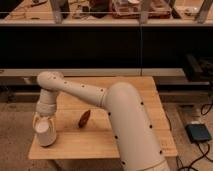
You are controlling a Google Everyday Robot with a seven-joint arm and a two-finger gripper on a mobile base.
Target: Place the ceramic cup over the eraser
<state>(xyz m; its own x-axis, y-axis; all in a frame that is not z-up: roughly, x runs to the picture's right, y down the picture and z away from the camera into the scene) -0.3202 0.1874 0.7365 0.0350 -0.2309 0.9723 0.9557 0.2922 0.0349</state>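
The white ceramic cup (44,134) stands near the left front corner of the wooden table (135,107); whether its base touches the tabletop, I cannot tell. My gripper (43,124) reaches down from above at the end of the pale arm (75,92) and is opening around the cup's upper part. The eraser is hidden from view.
A reddish-brown spindle-shaped object (84,118) lies on the table just right of the cup. The arm's thick body (132,132) covers the table's middle and front right. A dark shelf unit (105,47) stands behind the table. A grey pedal box (199,133) is on the floor at right.
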